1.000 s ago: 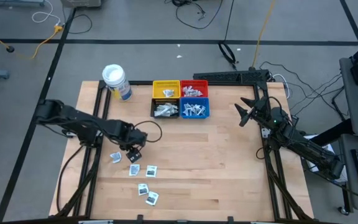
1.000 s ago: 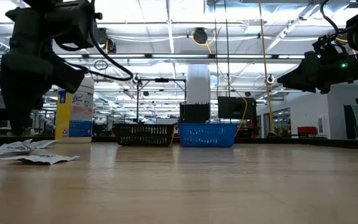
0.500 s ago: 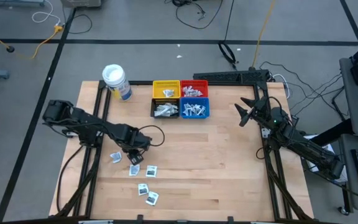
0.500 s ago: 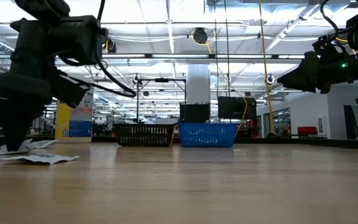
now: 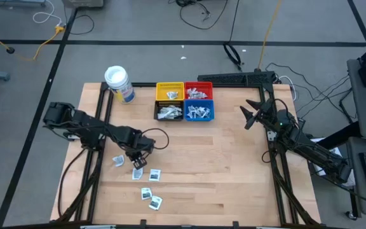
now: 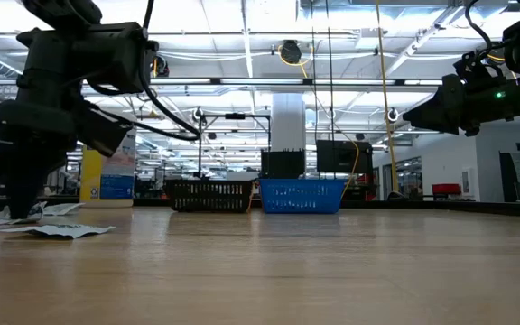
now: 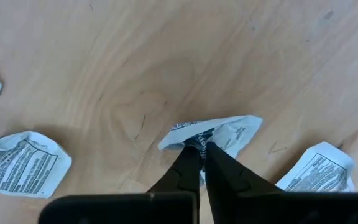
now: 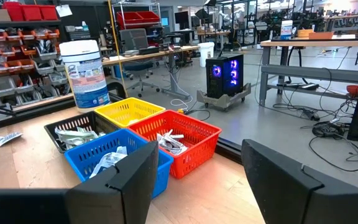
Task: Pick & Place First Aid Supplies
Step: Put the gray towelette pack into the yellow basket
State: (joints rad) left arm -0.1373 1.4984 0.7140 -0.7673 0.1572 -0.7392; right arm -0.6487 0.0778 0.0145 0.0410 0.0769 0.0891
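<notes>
One packet (image 7: 219,132) pinched at our left.
Our left gripper (image 7: 199,144) holds its fingers shut on it (crumpled, on the counter (image 5: 234,159)); right gripper (image 5: 249,117) fingers wide.

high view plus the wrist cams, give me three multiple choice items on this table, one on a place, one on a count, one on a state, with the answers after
1. Where does the white-lidded jar stand?
A. left of the yellow bin
B. inside the blue bin
C. at the table's near edge

2. How many small bins sit clustered at the far side of the table?
A. two
B. four
C. six

3. What is the left end effector doing?
A. hanging open above the bins
B. shut on a packet on the wood
C. gripping the jar

Answers:
1. A, the high view shows the jar just left of the yellow bin at the far side.
2. B, yellow, red, black and blue form a square block.
3. B, the left wrist view shows its fingertips pinched together on the crumpled packet, while the right end effector waits open near the right edge.
</notes>
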